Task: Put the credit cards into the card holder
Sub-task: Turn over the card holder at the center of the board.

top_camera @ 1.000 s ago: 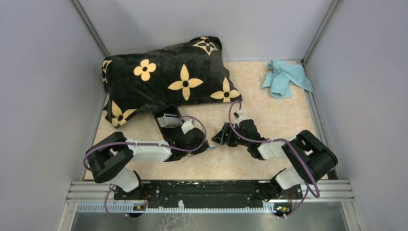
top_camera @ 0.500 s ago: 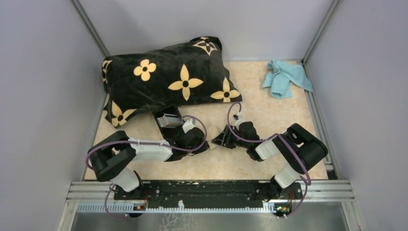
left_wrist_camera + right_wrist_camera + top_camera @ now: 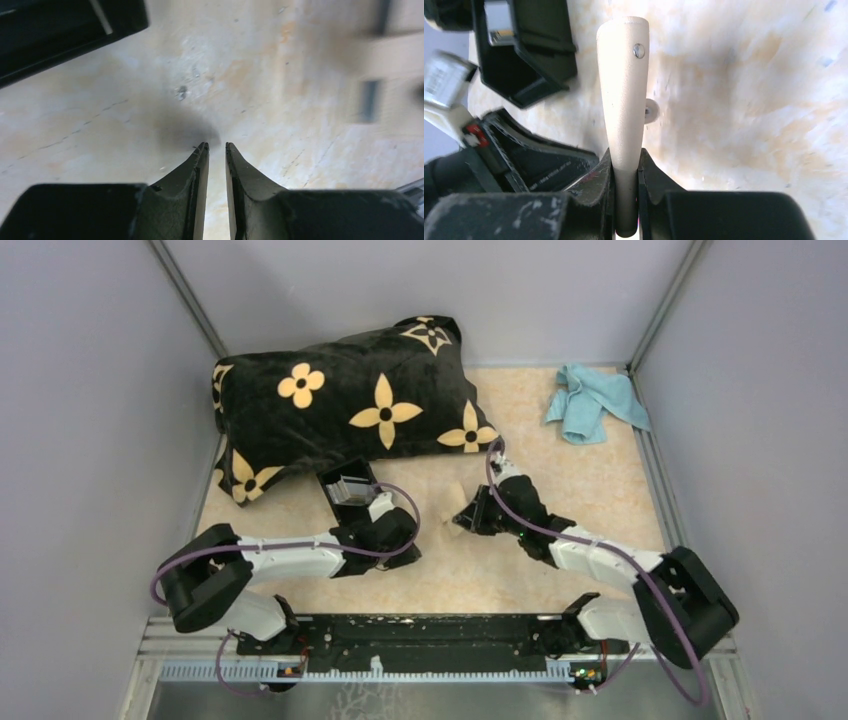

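Right jaws are closed on the beige card (image 3: 623, 95), held edge-on with its long axis running straight out past the tips. The card holder (image 3: 348, 488) lies to its left and slightly farther back, left of the bench (image 3: 570, 480) centre, just beside the pillow (image 3: 350, 405). Left jaws are barely parted and empty, nearer the holder. The grey card cannot be made out, and both wrist views cut the holder off.
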Tool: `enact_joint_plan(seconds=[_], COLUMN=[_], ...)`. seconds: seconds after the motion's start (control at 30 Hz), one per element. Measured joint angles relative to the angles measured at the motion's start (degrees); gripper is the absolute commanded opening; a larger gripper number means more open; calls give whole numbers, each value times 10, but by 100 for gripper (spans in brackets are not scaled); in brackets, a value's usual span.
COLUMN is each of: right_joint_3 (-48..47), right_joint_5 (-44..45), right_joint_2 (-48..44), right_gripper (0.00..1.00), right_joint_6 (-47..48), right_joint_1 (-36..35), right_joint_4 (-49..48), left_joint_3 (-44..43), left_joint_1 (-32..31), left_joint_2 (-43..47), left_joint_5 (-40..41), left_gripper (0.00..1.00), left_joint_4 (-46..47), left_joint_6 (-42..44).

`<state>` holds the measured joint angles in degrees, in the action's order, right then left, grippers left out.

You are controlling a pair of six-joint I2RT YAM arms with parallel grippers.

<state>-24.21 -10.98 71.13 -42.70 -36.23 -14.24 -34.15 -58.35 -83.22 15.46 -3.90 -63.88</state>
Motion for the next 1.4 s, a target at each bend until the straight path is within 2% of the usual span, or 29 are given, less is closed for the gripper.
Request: enact_joint_plan(seconds=[0.17, 0.37, 0.6, 0.8, 0.9, 0.93, 1.07, 1.17, 1.23, 1.4], right_joint_3=[-94, -156, -238, -292, -311, -315, -333, -341, -343, -344], right_joint_5=[84, 225, 410, 520, 546, 556, 565, 560, 556, 541], right_joint_2=[-64, -61, 48, 162, 220, 236, 262, 272, 282, 294], right_gripper=[0, 0, 0, 0, 8, 14, 34, 44, 47, 48], right_joint_6=[69, 122, 136, 118, 100, 95, 74, 61, 52, 36], right_joint_1=[0, -35, -134, -203, -235, -246, -258, -263, -269, -284], right_joint_4=[152, 300, 432, 498, 516, 519, 532, 548, 561, 581], left_joint_3=[-1, -5, -4, 16, 25, 28, 47, 54, 54, 57], left_joint_1=[0, 0, 0, 0, 0, 0, 2, 2, 2, 2], left_joint_2=[20, 20, 20, 38, 46, 47, 65, 71, 71, 74], left_joint_5=[1, 1, 1, 1, 2, 1, 2, 3, 4, 7], left_gripper=[27, 27, 27, 27, 27, 27, 27, 26, 26, 26], left_joint_4=[-51, -60, -58, -47, -41, -40, -38, -35, -34, -32], left_joint_6=[10, 18, 21, 19, 17, 15, 5, 2, 2, 0])
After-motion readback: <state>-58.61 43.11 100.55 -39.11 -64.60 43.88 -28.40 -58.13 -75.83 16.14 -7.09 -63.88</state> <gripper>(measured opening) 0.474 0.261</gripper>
